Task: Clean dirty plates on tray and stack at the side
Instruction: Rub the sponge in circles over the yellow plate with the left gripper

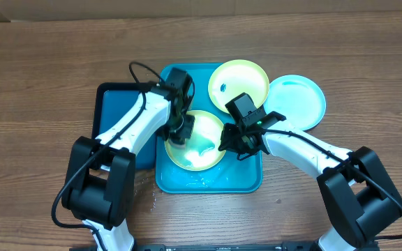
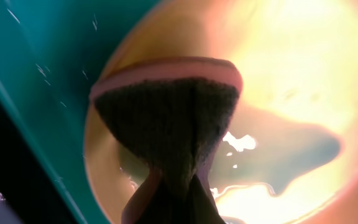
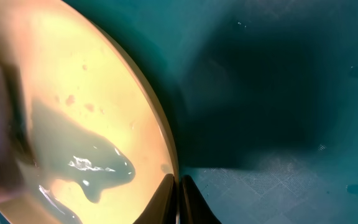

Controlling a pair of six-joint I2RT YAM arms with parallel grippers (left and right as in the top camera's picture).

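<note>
Wooden tabletop [image 1: 40, 70] under us, and on it the bright turquoise rectangular plastic tray [image 1: 246, 178], with one pale yellow-green round plastic plate [image 1: 204, 150] lying wet in its middle. The left fingers [image 1: 179, 130] are clenched on a pink sponge with a dark scouring face [image 2: 166, 118], pressed onto that plate, while the right fingers [image 3: 166, 200] pinch its rim. We judge the washing only begun. A second yellow-green plate with a small blue smear [image 1: 243, 84] overhangs the tray's far corner, a light blue round plate [image 1: 299, 101] just beside it on the wood. Nothing is stacked yet
</note>
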